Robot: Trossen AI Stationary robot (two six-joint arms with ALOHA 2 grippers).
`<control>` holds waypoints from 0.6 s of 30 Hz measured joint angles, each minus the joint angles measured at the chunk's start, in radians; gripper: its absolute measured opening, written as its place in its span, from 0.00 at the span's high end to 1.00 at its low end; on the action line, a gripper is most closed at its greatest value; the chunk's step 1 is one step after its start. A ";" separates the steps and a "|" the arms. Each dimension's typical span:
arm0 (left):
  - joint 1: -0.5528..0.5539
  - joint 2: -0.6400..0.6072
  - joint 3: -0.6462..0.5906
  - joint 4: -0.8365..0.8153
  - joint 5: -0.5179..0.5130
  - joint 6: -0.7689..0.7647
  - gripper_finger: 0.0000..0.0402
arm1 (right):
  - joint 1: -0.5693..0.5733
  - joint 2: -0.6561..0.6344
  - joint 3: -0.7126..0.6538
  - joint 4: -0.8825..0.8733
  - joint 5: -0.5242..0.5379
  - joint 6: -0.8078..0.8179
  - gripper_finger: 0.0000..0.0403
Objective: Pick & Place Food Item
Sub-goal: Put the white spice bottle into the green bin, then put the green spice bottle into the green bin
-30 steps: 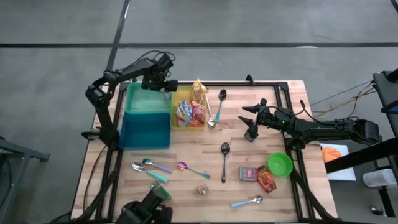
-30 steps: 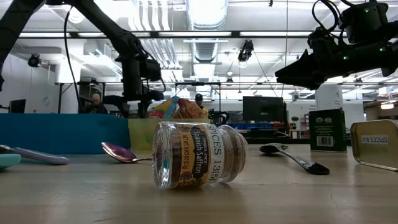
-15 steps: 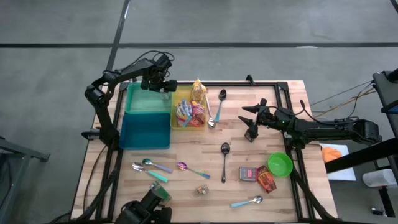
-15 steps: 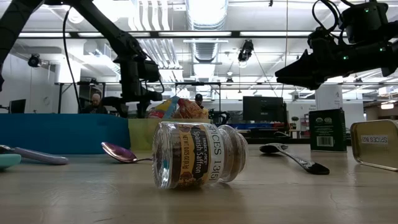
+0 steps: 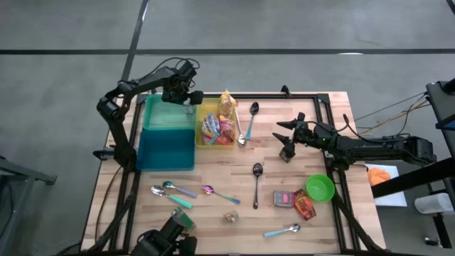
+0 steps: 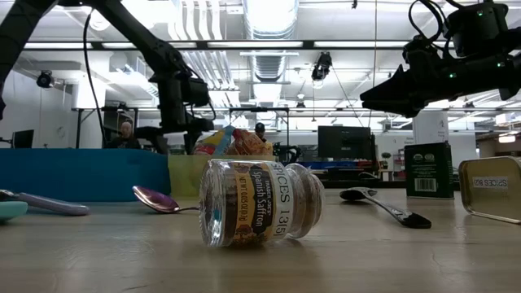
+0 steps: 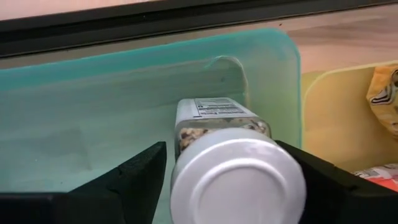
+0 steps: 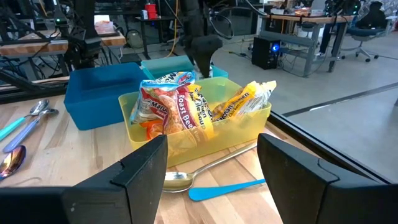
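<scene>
A glass spice jar (image 7: 219, 127) with a silver lid (image 7: 237, 182) stands in the far right corner of the mint-green bin (image 5: 167, 135), its lower end down inside the bin. My left gripper (image 5: 186, 99) points down over it, open, with one finger on each side of the lid. Next to the mint-green bin, the yellow bin (image 5: 215, 128) holds snack packets (image 8: 180, 106). My right gripper (image 5: 286, 139) hangs open and level above the table's right half, holding nothing. My left gripper comes from above, and its fingers (image 7: 140, 177) stand close beside the jar's lid (image 7: 186, 186). A thin gap shows on one side. The lid hides the other side, so I cannot tell whether a finger touches there.
A saffron jar (image 5: 231, 217) lies on its side near the front edge. Several spoons (image 5: 257, 181) are scattered over the table. A green bowl (image 5: 320, 188) and small packets (image 5: 295, 201) sit at the front right. A dark spoon (image 5: 252, 117) lies beside the yellow bin.
</scene>
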 joint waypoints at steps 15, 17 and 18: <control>-0.023 -0.219 0.000 -0.040 -0.001 0.004 0.27 | 0.000 0.000 0.000 0.000 0.000 0.000 0.39; -0.042 -0.265 -0.007 -0.047 -0.001 0.007 0.27 | 0.000 0.000 0.000 0.000 0.000 0.000 0.39; -0.056 -0.288 -0.010 -0.048 -0.002 0.009 0.27 | 0.000 0.000 0.000 0.000 0.000 0.000 0.39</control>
